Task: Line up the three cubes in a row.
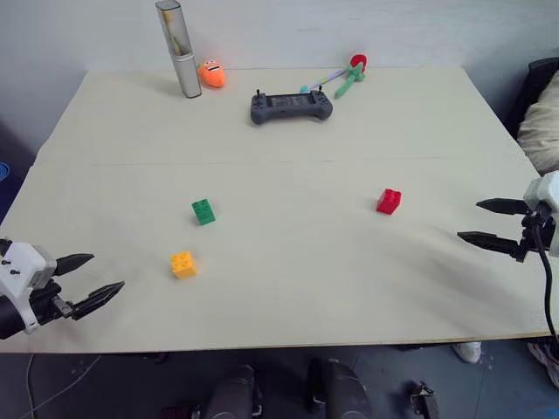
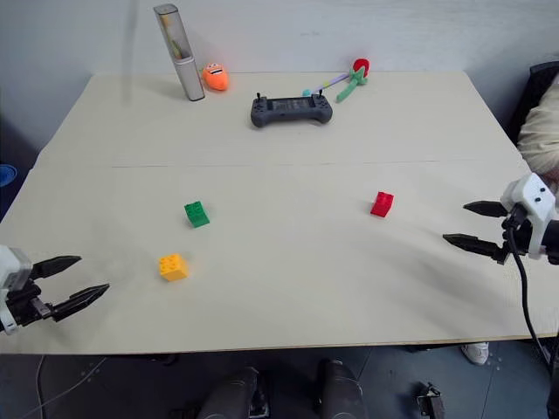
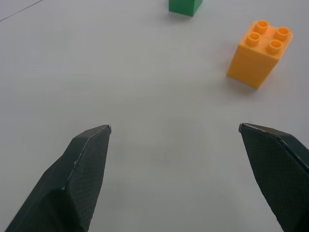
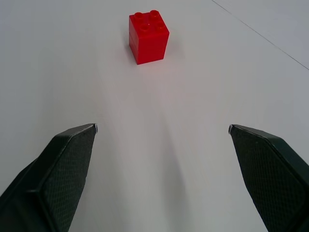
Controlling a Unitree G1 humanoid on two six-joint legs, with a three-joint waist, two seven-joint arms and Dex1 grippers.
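Pale wooden tabletop [image 1: 288, 297] carries the three cubes apart: green cube [image 1: 203, 211] and yellow-orange cube [image 1: 183, 264] near each other on the robot's left, red cube [image 1: 389, 201] well off to the right. Left claw [image 1: 94, 281] and right claw [image 1: 491, 223] both gape wide and empty at the table's sides. Likely nothing is lined up yet. Best approach: bring the red cube toward the pair, squaring the fingers to its flat faces. Each cube stands studs-up, with no real long axis.

cubes [image 1: 203, 211] mid-table, spread apart | controller [image 1: 292, 107] behind | tube [image 1: 179, 49] rear-left
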